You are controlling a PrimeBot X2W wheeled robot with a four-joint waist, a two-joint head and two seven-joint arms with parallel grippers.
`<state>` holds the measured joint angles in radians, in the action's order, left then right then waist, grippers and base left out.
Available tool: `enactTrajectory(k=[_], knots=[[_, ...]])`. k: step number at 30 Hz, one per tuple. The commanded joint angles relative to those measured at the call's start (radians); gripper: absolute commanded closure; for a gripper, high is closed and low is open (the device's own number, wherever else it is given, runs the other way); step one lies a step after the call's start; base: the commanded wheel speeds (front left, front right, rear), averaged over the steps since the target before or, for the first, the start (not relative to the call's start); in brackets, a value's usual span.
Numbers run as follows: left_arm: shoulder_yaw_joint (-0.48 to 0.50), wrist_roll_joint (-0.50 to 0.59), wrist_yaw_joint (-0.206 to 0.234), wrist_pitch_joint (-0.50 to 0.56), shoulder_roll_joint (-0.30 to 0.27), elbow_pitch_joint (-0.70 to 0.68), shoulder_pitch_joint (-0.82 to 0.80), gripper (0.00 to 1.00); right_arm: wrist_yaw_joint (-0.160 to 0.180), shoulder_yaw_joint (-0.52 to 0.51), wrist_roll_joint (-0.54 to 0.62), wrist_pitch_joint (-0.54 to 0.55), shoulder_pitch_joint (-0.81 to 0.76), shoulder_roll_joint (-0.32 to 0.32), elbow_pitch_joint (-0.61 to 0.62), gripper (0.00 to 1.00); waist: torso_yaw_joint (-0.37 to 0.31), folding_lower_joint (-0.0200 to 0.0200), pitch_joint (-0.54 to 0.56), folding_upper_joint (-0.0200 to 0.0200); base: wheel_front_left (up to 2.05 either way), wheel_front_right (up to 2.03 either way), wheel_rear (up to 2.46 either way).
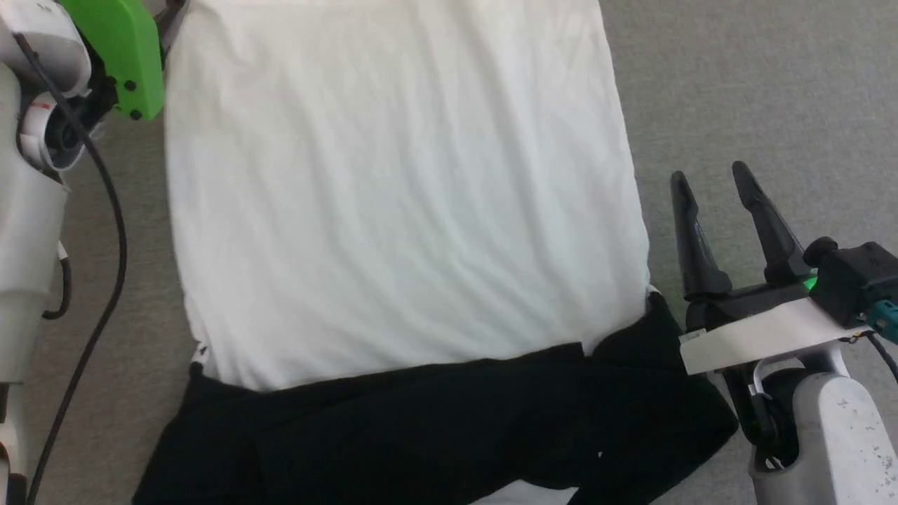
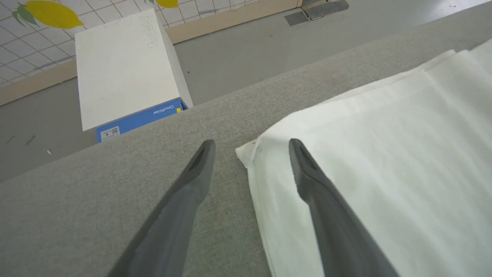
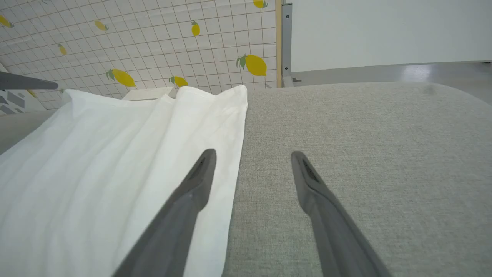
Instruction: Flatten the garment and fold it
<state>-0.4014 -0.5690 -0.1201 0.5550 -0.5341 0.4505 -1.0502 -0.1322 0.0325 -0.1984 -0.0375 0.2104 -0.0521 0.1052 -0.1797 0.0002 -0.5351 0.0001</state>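
The garment (image 1: 400,196) lies flat on the grey table (image 1: 736,84), black sleeves (image 1: 435,421) apparently folded across its near end. We judge flattening done, body folds remaining. Fingers of left gripper (image 2: 251,144) and right gripper (image 1: 708,172) stand spread, holding nothing.

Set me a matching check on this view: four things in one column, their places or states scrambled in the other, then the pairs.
1 left gripper
2 right gripper
3 black sleeves
4 white box

A on the floor past the grey surface
B open, beside the right edge of the garment
C open, at the garment's far left corner
D laid across the garment's near end

Pairs: 1-C, 2-B, 3-D, 4-A
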Motion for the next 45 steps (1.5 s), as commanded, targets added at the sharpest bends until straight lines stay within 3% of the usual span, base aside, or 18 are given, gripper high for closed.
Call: enactTrajectory(k=[1,14,16,17,21,26,35,45], knots=[[-0.001,-0.006,0.013,0.029,-0.015,0.013,-0.023,0.0,0.002,0.007,-0.009,-0.013,0.018,0.002,-0.007,0.0,-0.075,-0.0002,-0.074,-0.0001,0.0,0.0,0.0],[-0.001,0.027,0.204,0.203,-0.051,0.022,0.005,0.0,0.002,0.035,-0.023,-0.033,0.038,0.002,-0.042,0.0,-0.091,-0.0002,-0.097,-0.0001,0.0,0.0,0.0],[-0.006,0.025,0.213,0.228,-0.051,0.015,0.012,0.78,0.002,0.039,-0.014,-0.023,0.043,0.002,-0.044,0.0,-0.088,-0.0002,-0.097,-0.0001,0.0,0.0,0.0],[-0.008,0.024,0.216,0.236,-0.051,0.01,0.013,1.0,0.002,0.04,-0.008,-0.017,0.047,0.002,-0.044,0.0,-0.087,-0.0002,-0.097,-0.0001,0.0,0.0,0.0],[-0.008,0.014,0.223,0.256,-0.05,-0.02,0.017,1.0,0.002,0.045,0.034,0.034,0.12,0.002,-0.042,0.0,-0.08,-0.0002,-0.099,-0.0001,0.0,0.0,0.0],[-0.017,0.009,0.214,0.247,-0.036,-0.06,0.009,1.0,0.002,0.047,0.088,0.141,0.334,0.002,-0.073,0.0,-0.055,-0.0002,-0.102,-0.0001,0.0,0.0,0.0],[-0.055,0.014,0.171,0.2,0.022,-0.086,-0.047,1.0,0.002,0.011,0.073,0.412,0.775,0.002,-0.434,0.0,0.03,-0.0002,-0.148,-0.0001,0.0,0.0,0.0],[-0.083,0.019,0.132,0.138,0.075,-0.059,-0.11,1.0,0.002,-0.063,0.138,0.671,1.03,0.002,-0.746,0.0,0.1,-0.0002,-0.193,-0.0001,0.0,0.0,0.0]])
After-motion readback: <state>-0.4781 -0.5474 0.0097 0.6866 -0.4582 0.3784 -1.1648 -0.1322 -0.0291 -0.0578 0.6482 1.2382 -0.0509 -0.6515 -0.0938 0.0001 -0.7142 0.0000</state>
